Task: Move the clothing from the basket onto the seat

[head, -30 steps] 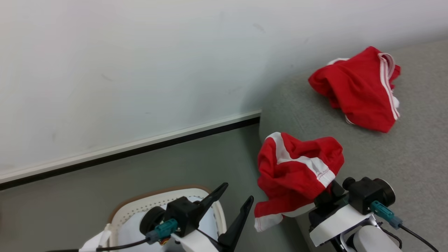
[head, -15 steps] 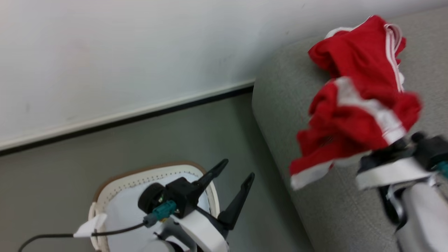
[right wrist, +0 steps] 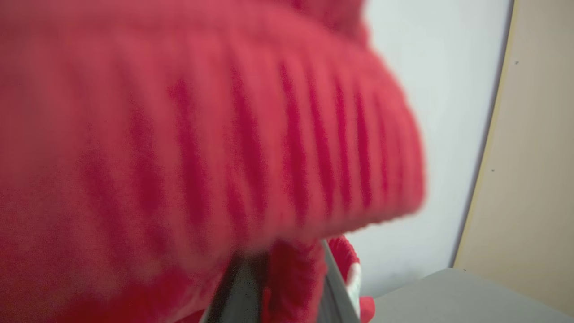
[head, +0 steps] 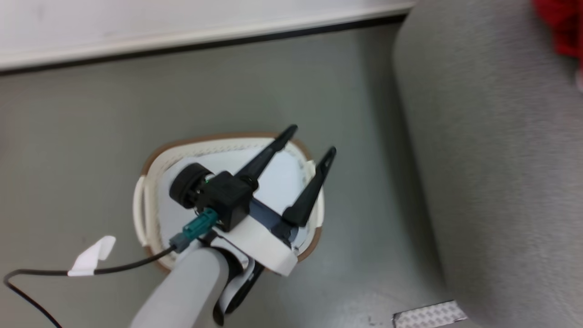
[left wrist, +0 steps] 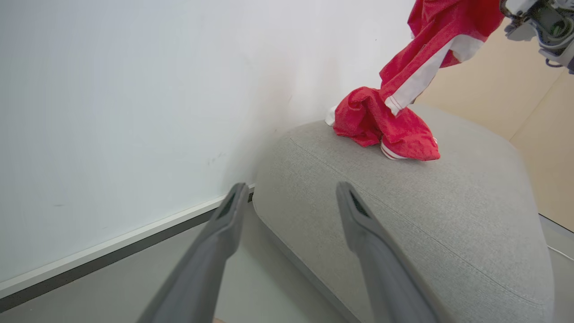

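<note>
**A:** Clothing peeks in red at the top right corner of the head view, up by the seat. Do you see the basket on the floor?

**B:** Yes. Your left claw hangs over it with its 2 fingers wide apart and nothing in them. The pale bottom that shows has no red on it, but your left arm hides some.

**A:** And the left wrist view?

**B:** The same 2 fingers stand apart. Past them the lying piece sits bunched on the seat by the wall. The dangling piece hangs in the air above it. You cannot tell if they touch.

**A:** And the right wrist view?

**B:** Red cloth is blurry and very close. Your right claw is pinched tight on a fold of it.

**A:** Which step is this?

**B:** I think you are at the drop. Next, bring the right claw lower over bare grey seat, then let its fingers spread so the piece lands there and not off the edge. After that, check the basket for more.
</note>
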Motion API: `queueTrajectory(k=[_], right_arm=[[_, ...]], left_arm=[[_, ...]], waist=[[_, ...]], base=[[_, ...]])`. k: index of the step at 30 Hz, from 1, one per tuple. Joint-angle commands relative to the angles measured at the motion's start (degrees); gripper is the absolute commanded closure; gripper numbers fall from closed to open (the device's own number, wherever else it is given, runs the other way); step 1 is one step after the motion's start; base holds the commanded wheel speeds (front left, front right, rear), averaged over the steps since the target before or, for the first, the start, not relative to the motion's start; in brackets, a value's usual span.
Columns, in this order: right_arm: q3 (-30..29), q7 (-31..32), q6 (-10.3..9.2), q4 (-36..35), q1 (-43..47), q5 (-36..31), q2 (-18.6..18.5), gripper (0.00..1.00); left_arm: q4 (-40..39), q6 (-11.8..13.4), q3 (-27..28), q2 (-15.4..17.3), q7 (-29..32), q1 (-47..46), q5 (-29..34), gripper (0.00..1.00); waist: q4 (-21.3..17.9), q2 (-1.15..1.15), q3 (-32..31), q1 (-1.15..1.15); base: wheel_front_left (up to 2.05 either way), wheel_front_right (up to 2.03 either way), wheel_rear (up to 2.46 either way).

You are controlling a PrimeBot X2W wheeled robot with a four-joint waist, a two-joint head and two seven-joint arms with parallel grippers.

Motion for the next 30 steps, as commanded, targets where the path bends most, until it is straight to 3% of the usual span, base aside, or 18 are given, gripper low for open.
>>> queueTrajectory(k=[1, 6, 11, 12, 13, 15, 17, 18, 21, 30], right_arm=[[-3.4, 0.8, -0.15, 1.2, -2.2, -3.6, -1.0, 1.0], [-14.3, 1.6, -0.15, 7.0, -5.1, -15.4, -2.5, 1.0], [-25.7, -0.8, -0.15, 12.4, -3.4, -24.5, 1.0, 1.0], [-27.4, -1.7, -0.15, 13.2, -3.1, -26.0, 1.4, 0.96], [-28.9, -2.5, -0.15, 13.8, -3.1, -27.0, 1.7, 0.76], [-31.0, -3.9, -0.15, 15.3, -2.9, -29.0, 2.7, 0.53], [-32.2, -4.9, -0.15, 16.9, -2.9, -29.5, 3.2, 0.06], [-32.3, -5.1, -0.15, 17.7, -2.5, -29.8, 3.2, 0.0], [-31.9, -5.4, -0.15, 19.1, -0.4, -29.1, 3.7, 0.0], [-24.4, -5.5, -0.15, 12.9, 13.1, -23.4, 9.0, 0.0]], left_arm=[[0.5, 0.3, 0.3, -0.2, -1.2, -1.5, 0.5, 0.0], [2.3, 0.3, 0.1, -0.9, -3.9, -3.7, 1.5, 0.0], [4.2, 0.5, 0.5, -1.3, -6.8, -4.8, 1.6, 0.0], [4.6, 0.5, 0.5, -1.2, -7.2, -4.8, 1.6, 0.0], [5.1, 0.5, 0.5, -1.2, -7.6, -4.7, 1.6, 0.0], [5.9, 0.7, 0.7, -0.9, -8.2, -4.4, 1.6, 0.0], [6.8, 0.9, 0.9, -0.6, -8.6, -4.0, 1.7, 0.0], [7.1, 1.0, 1.0, -0.5, -8.8, -3.8, 1.6, 0.0], [8.0, 1.4, 1.3, -0.2, -9.2, -2.8, 1.1, 0.0], [10.0, 2.9, 2.6, 1.2, -10.0, 2.5, -0.9, 0.0]], waist=[[5.3, 0.0, 5.3, -0.02], [8.7, 0.0, 8.3, -0.02], [10.5, 0.0, 9.4, -0.02], [10.6, 0.0, 9.3, -0.02], [10.6, 0.0, 9.0, -0.02], [10.5, 0.0, 8.3, -0.02], [10.0, 0.0, 7.2, -0.02], [9.6, 0.0, 6.5, -0.02], [8.2, 0.0, 4.1, -0.02], [4.5, 0.0, -4.5, -0.02]], base=[[0.0, 0.0, 0.0], [0.0, 0.0, 0.0], [0.0, 0.0, 0.0], [0.0, 0.0, 0.0], [0.0, 0.0, 0.0], [0.0, 0.0, 0.0], [0.0, 0.0, 0.0], [0.0, 0.0, 0.0], [0.0, 0.0, 0.0], [0.0, 0.0, 0.0]])
